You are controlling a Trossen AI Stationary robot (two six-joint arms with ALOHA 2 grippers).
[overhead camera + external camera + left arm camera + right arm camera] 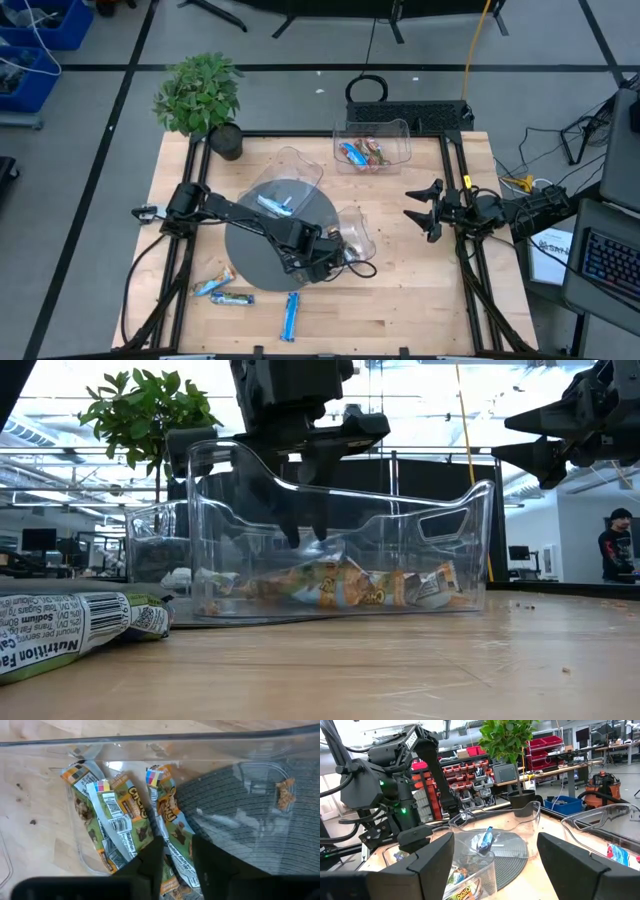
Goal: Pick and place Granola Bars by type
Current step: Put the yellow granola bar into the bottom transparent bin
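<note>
Pale wooden tabletop (400,290) carries three clear plastic bins around a round grey mat (250,250), with a potted plant (200,95) at the far corner. The left pincer (176,852) hangs inside the bin (340,530) of green-and-orange granola bars (125,815), fingers slightly apart just over the pile, nothing visibly gripped; the right pincer (428,210) waits wide open and empty off to the side. Three more bars (235,295) lie loose near the front edge: light, flat, crinkly and slippery, so I judge each best pinched across its narrow middle.
</note>
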